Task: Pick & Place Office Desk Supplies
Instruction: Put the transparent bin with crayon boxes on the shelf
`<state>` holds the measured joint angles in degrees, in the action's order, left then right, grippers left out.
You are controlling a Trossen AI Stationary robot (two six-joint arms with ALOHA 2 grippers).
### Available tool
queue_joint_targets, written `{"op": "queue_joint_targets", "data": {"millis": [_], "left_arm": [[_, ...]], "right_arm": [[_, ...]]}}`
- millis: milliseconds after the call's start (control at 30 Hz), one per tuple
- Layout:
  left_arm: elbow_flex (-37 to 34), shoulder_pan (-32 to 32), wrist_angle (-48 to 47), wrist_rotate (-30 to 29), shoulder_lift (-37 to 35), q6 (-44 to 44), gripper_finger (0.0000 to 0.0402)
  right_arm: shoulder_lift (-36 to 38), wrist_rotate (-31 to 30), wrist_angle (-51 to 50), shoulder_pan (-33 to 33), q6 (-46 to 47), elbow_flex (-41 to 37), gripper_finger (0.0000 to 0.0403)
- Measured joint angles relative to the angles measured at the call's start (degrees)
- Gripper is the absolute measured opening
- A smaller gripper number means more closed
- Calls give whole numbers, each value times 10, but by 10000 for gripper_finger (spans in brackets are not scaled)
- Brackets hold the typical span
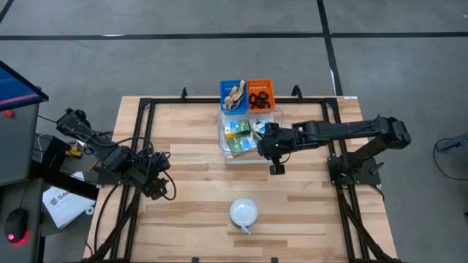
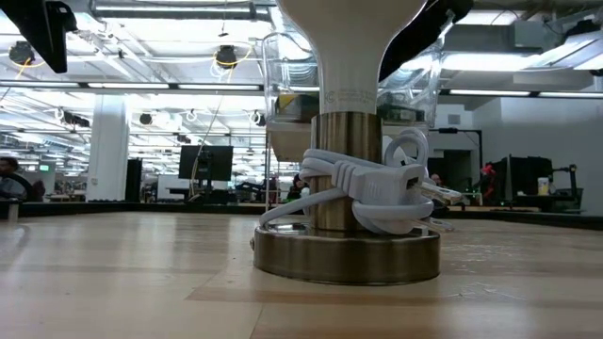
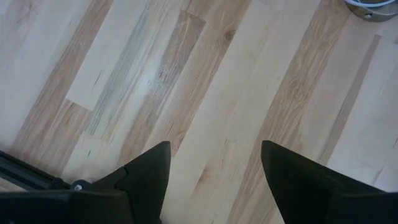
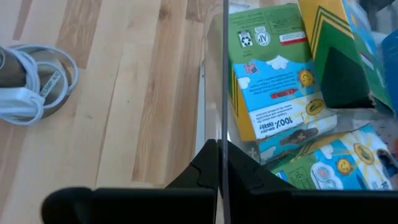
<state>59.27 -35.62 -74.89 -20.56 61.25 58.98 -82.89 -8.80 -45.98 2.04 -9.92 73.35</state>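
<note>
Yellow-and-green crayon boxes (image 4: pixel 273 81) lie in a clear bin (image 1: pixel 222 150) at the table's far middle. Behind it stand a blue basket (image 1: pixel 232 95) with tan pieces and an orange basket (image 1: pixel 259 93) with black loops. My right gripper (image 4: pixel 221 152) is shut with the clear bin's thin wall between its fingers. It hangs over the bin's near right part (image 1: pixel 266 146), pointing down and toward the table's left, in line with the bin's clear wall (image 4: pixel 222 62). My left gripper (image 3: pixel 214 162) is open over bare wood at the table's left (image 1: pixel 162 187). My right gripper's shut fingertips stand at the clear bin's wall edge (image 4: pixel 222 124). They touch it. My left gripper touches nothing.
A lamp with a brass base and a white cord wound around its stem (image 1: pixel 243 212) stands near the table's front middle. It fills the low view (image 2: pixel 344 188). A black frame (image 1: pixel 146 146) runs along the table's edges. Bare wood lies between the lamp and the bin.
</note>
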Motion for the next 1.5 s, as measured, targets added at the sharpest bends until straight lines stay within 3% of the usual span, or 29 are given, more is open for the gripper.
{"op": "queue_joint_targets", "data": {"millis": [533, 967, 1500], "left_arm": [[0, 0, 4, 0, 0, 0, 241], [0, 0, 5, 0, 0, 0, 241], [0, 0, 5, -3, 0, 0, 241]], "right_arm": [[1, -3, 17, -1, 5, -8, 1], [13, -6, 32, -3, -2, 5, 64], [12, -37, 32, 9, 29, 63, 69]]}}
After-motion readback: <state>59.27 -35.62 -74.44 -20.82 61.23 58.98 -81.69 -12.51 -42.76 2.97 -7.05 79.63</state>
